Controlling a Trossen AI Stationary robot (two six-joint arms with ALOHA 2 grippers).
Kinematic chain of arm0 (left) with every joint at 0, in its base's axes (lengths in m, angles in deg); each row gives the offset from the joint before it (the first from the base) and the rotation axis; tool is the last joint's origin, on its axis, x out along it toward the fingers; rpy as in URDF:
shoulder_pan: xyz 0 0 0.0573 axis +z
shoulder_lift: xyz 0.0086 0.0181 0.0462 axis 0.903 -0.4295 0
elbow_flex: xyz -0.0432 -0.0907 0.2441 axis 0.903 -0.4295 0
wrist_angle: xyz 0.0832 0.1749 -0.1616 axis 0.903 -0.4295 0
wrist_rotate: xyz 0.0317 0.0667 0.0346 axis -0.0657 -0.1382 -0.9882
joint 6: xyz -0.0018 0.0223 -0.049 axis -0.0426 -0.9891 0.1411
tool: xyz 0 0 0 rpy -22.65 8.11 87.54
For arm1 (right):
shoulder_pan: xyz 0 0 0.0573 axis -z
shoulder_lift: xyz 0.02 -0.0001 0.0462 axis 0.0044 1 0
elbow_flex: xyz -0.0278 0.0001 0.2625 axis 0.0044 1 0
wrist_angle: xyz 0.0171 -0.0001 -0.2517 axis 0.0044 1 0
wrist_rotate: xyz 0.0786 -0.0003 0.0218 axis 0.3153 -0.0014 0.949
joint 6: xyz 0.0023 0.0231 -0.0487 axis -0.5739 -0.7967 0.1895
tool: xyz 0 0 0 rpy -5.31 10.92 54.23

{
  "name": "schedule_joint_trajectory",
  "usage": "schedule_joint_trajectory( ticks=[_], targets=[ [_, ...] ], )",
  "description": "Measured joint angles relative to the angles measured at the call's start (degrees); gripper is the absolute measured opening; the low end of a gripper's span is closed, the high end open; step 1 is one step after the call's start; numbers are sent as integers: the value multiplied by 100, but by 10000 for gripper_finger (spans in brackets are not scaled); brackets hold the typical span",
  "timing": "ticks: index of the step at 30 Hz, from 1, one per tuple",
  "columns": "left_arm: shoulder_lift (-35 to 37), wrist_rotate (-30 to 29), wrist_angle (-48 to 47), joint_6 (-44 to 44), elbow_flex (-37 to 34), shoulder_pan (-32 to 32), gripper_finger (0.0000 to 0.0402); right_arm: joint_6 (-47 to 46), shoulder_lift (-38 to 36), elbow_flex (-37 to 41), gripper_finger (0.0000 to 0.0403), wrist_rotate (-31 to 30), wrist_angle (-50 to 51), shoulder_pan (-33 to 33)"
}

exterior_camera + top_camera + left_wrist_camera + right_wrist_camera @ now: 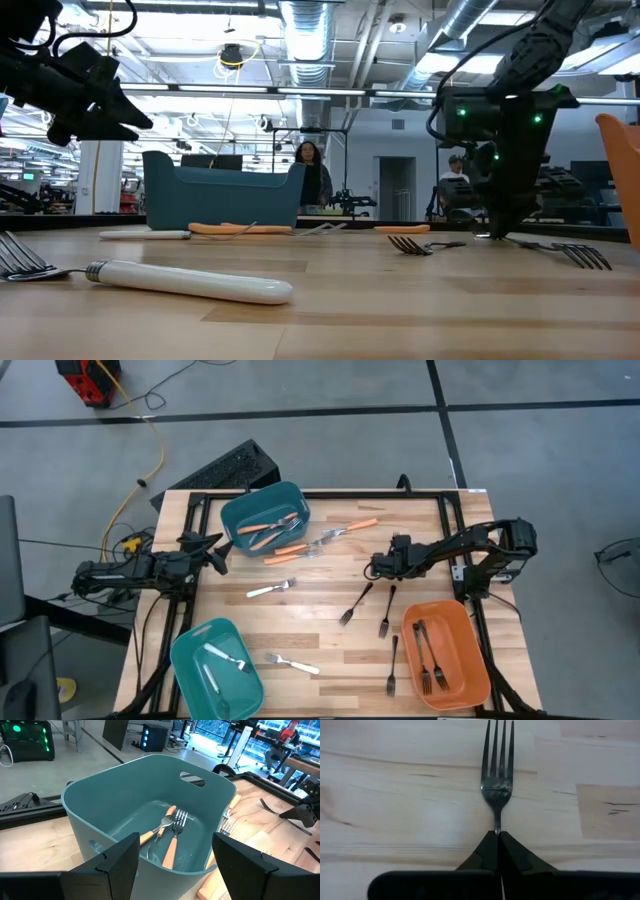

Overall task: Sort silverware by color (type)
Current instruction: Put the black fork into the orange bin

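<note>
Wooden table (330, 625) at centre: right tool (498, 836) clamped on black fork (497, 775) handle, fork flat at table's 3 o'clock; grasp step made, next likely lift toward orange bin (470, 618) at 5 o'clock; left tool (172, 857) apart, waiting by teal bin (125, 800).

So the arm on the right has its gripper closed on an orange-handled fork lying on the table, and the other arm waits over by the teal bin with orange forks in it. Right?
Not quite: the right gripper is shut on a black fork, not an orange-handled one; the right wrist view shows this. The rest holds: the fork lies on the table, and the left gripper waits by the teal bin.
</note>
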Motion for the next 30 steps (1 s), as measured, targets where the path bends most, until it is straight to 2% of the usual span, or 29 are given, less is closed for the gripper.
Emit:
schedule_joint_trajectory(
  ticks=[12,30],
  targets=[
    [0,0,-2,-16,0,2,235,279,-397,17,21,0,-158,-54],
    [2,7,-4,-14,0,2,235,1037,-413,8,21,-171,-1069,-48]
  ],
)
